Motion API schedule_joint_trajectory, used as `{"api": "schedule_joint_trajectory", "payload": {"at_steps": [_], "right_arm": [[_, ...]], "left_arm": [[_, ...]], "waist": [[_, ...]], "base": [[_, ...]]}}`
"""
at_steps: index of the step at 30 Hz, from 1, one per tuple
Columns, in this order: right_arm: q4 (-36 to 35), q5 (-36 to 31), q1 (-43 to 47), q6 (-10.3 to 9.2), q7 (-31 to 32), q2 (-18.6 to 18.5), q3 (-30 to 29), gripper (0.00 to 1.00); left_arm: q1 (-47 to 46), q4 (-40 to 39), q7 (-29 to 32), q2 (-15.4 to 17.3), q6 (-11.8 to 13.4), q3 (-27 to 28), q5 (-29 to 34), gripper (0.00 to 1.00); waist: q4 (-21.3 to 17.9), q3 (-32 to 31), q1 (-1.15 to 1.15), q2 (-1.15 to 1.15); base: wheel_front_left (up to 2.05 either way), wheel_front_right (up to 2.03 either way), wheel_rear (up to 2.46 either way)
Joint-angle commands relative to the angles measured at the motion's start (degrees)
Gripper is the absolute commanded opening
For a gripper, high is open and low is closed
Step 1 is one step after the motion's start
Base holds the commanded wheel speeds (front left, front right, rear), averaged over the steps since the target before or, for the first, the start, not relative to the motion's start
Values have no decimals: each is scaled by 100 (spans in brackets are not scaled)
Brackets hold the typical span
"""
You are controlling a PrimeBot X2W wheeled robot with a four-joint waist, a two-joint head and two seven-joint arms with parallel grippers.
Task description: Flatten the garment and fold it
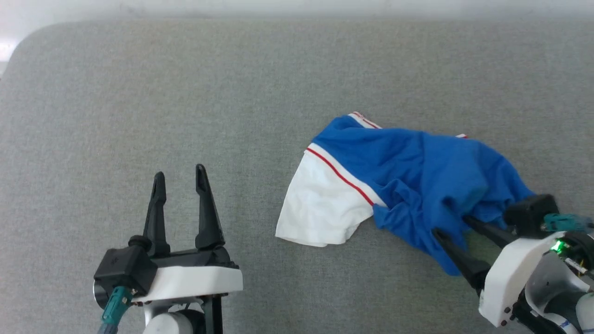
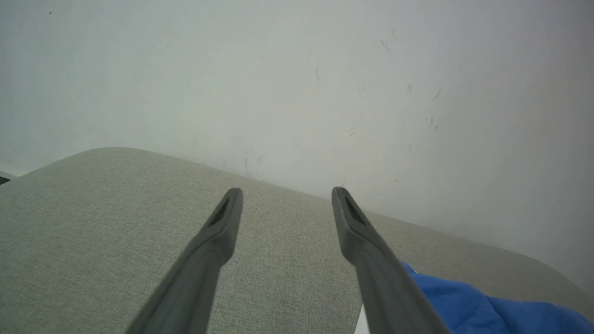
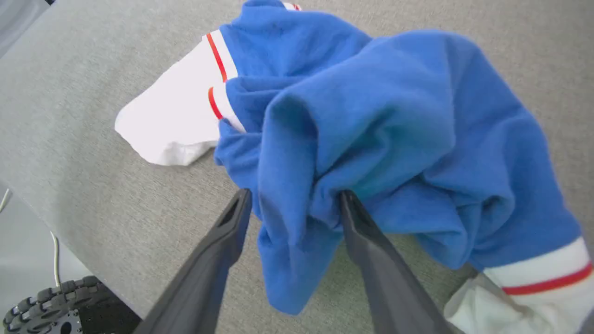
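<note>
Risks pinching several layers at once, with right gripper (image 1: 451,226) apart around a bunched fold of the garment (image 1: 417,162) and left gripper (image 1: 180,171) apart, idle.

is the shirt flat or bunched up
Bunched up: the garment lies crumpled in deep folds, one white sleeve sticking out, blue cloth inside the open right claw.

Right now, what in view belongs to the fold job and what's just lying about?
Job: bright blue soft cloth T-shirt with white sleeves, crumpled; right jaws, open astride a blue fold; left jaws, open, off the cloth; grey fabric surface beneath.
Not job: black treaded wheel; thin pale cable; white wall.
</note>
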Motion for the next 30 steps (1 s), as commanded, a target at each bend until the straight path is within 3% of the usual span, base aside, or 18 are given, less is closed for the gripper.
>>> {"api": "schedule_joint_trajectory", "payload": {"at_steps": [1, 8, 13, 17, 24, 30], "right_arm": [[-164, 118, 29, -11, -82, 82, -66, 100], [-1215, 246, 423, -11, -634, 664, -981, 100], [-1688, -926, 546, -11, -2100, 1590, -2050, 100], [-1482, -1819, 818, -11, -3118, 2002, -2287, 100], [-844, -1747, 977, -11, -3700, 2125, -2159, 100], [-771, -1790, 791, -11, -3763, 2127, -2167, 100]], "left_arm": [[82, 16, 25, 19, -13, -18, -23, 100], [230, -120, 96, 142, 49, -58, 101, 100], [352, -268, 89, 281, 95, -121, 314, 100], [504, -250, 94, 335, 158, -258, 522, 100], [515, -16, 738, 476, 178, -459, 672, 100], [-208, 249, 2097, 789, -215, -830, 815, 100]], "waist": [[-81, -127, 0, 0], [-210, -239, 0, 0], [-316, -238, 0, 0], [-350, -251, 0, 0], [-404, -253, 0, 0], [-323, -63, 0, 0]], "base": [[0, 0, 0], [0, 0, 0], [0, 0, 0], [0, 0, 0], [0, 0, 0], [0, 0, 0]]}}
